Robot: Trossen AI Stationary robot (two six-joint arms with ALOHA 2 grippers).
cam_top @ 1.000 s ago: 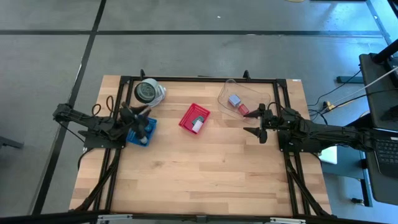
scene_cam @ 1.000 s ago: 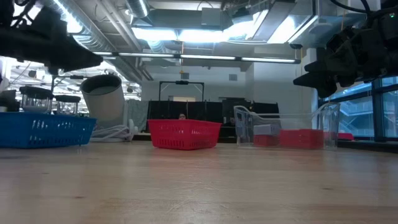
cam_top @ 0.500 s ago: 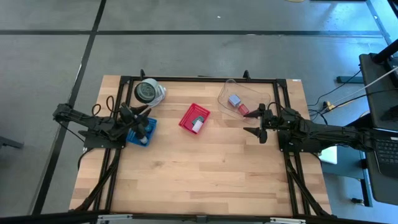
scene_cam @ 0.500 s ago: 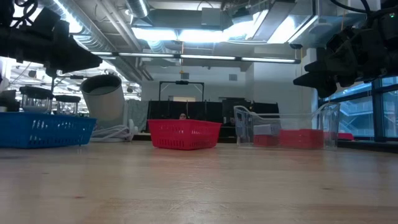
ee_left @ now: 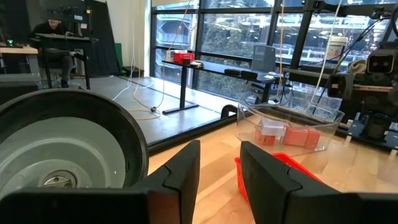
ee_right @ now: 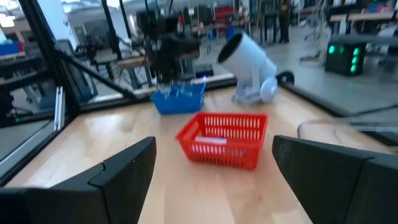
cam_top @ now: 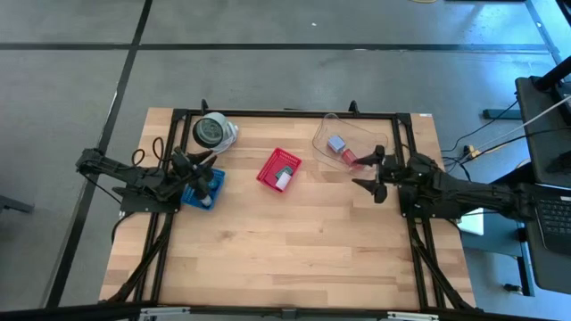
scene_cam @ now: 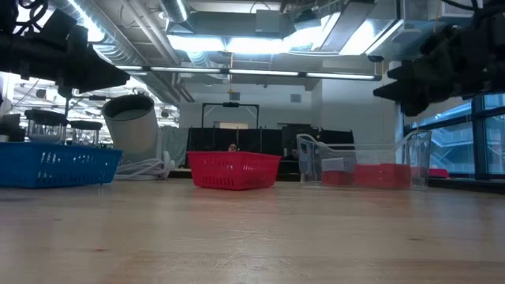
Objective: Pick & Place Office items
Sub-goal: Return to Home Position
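**RETURN TO HOME: WITHDRAW BOTH ARMS CLEAR OF THE CONTAINERS**

Reference landmark: the red mesh basket [cam_top: 279, 168], standing on the table [cam_top: 294, 254].

**Tool condition.** The right gripper [cam_top: 366, 175] hangs on the right-arm side of the basket, well apart from it and just beside the clear bin [cam_top: 326, 125]. Its fingers are spread wide and carry nothing. The left gripper [cam_top: 207, 169] hangs on the left-arm side of the basket, over the blue tray [cam_top: 218, 187]. Its fingers [ee_left: 180, 169] stand close together with a narrow gap between them, and they pinch nothing.

**Location of the work.** The office items in view lie inside containers. A white item [cam_top: 283, 179] is in the basket. A pale-blue block [cam_top: 336, 143] and a red block [cam_top: 348, 157] are in the clear bin, on the right-arm side of the basket. A grey-white drum [cam_top: 212, 131] stands tilted on its base near the tray, on the left-arm side of the basket.

**Procedure (recommended).**
1. Confirm that both grippers are empty. They appear so.
2. Draw each arm away from the basket toward its own side, with the fingertips held above every container rim.
3. For the right arm, the nearest obstacle is the wall of the clear bin. For the left arm, the nearest obstacles are the tray rim and the drum.
4. Move smoothly. A knocked container would likely spill items that are already sorted.
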